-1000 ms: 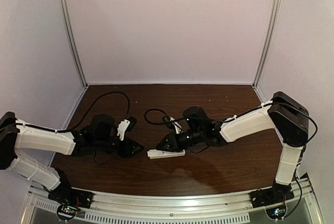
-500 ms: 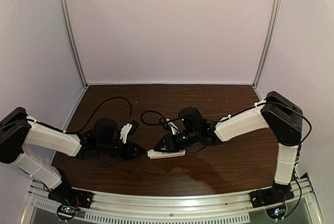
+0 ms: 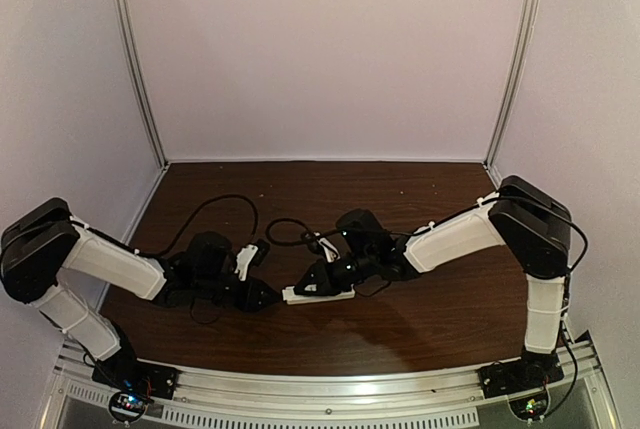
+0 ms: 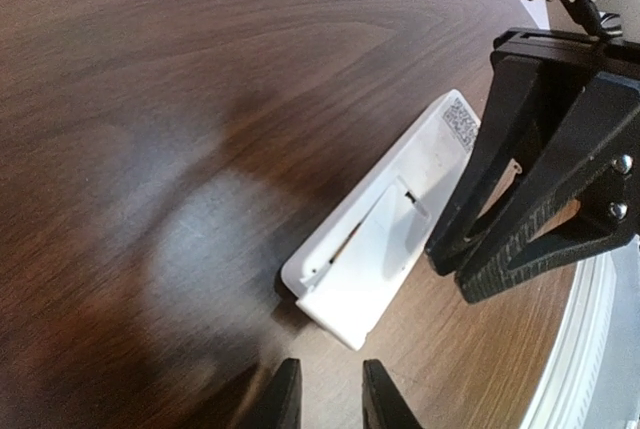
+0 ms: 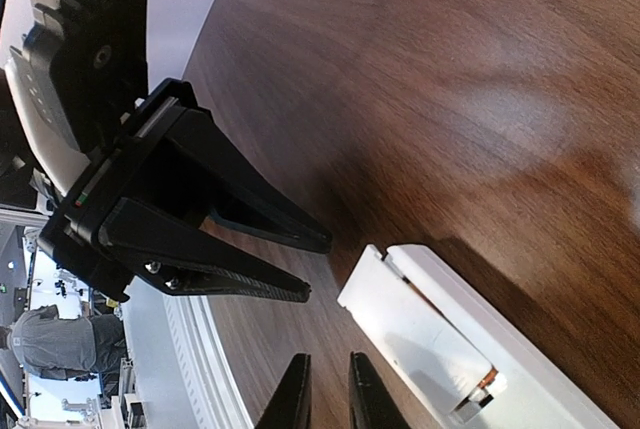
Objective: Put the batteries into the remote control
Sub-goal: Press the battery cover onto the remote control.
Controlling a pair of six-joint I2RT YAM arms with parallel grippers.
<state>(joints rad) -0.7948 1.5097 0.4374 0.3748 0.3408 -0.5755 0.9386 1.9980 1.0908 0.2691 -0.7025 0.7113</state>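
The left pincer (image 4: 328,369) sits low with its jaws parted by only a slit and holds nothing. The right pincer (image 5: 328,361), facing it, is narrowed the same way and is also empty. They look set to steady or pinch the slim white plastic remote control (image 4: 385,239). It lies back-up on the dark wooden worktop (image 4: 150,69) between them, with one end just ahead of the left tips and a long edge just beside the right tips.

Three views, one spot
From above and behind I see the whole counter (image 3: 440,324); both wrist cameras sit low and close, facing each other across the remote control (image 4: 385,239).
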